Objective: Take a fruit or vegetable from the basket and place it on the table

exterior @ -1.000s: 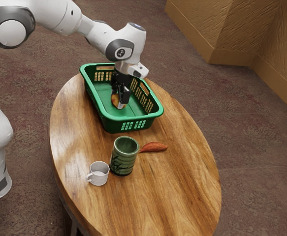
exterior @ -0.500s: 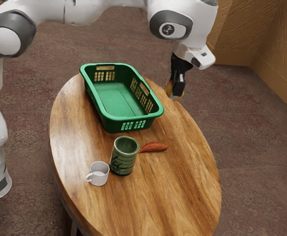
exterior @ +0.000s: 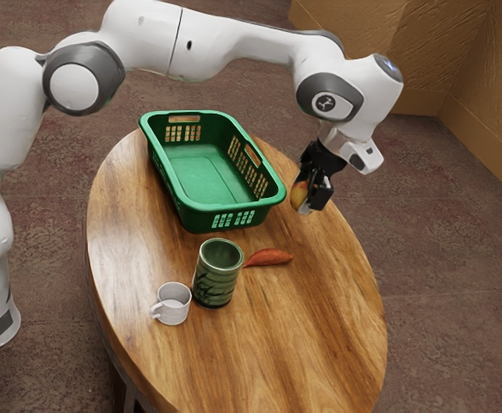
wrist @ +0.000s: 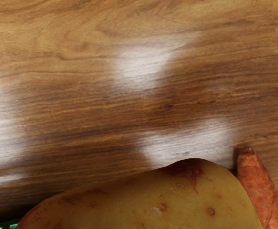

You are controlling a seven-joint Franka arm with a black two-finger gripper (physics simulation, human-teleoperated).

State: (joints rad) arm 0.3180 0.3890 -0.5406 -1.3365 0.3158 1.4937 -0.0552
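My gripper (exterior: 309, 194) is beside the basket, toward the exterior view's right, shut on a yellow-and-red potato-like vegetable (exterior: 299, 194). That vegetable (wrist: 153, 205) looks large at the wrist view's lower edge, with brown spots and a reddish patch. It seems to hang low over the wooden table (exterior: 319, 284); whether it touches the wood I cannot tell. The green basket (exterior: 274, 200) has a bare floor. An orange-red sweet potato (exterior: 270, 257) lies on the table, and its tip end (wrist: 260, 191) appears near the held vegetable.
A green patterned cup (exterior: 216, 274) stands between the basket and a small white mug (exterior: 173, 304). The table's curved edge (exterior: 364, 249) runs past my hand on the exterior view's right. Bare wood (wrist: 129, 95) lies under the hand.
From inside the basket, my hand has carried the vegetable out over the rim toward the exterior view's right, then lowered it closer to the table. The basket, cup, mug and sweet potato have stayed put.
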